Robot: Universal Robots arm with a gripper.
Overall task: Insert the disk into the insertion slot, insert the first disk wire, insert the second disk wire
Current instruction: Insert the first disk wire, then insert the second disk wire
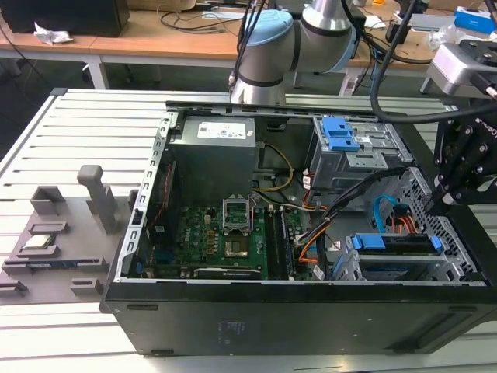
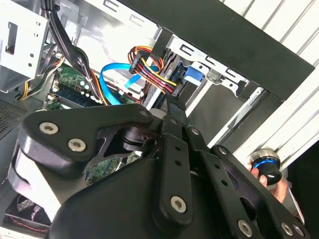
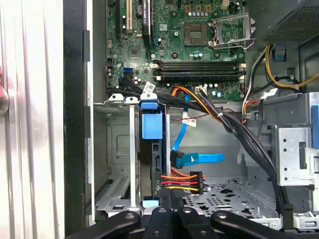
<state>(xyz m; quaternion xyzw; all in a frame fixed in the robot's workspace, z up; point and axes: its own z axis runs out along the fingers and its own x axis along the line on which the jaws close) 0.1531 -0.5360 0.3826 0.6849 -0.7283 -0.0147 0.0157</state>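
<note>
At rear of disk, seated in cage | I judge tool clamped on power plug, gripped close for a square push.

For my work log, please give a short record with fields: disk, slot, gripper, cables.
Disk: flat hard drive in bright blue plastic carrier, seated inside the cage
Slot: silver perforated sheet-metal cage, holding the disk
Gripper: black gripper, tip at the red, yellow and orange wire bundle beside the disk
Cable: blue flat cable, end close to the disk
</note>
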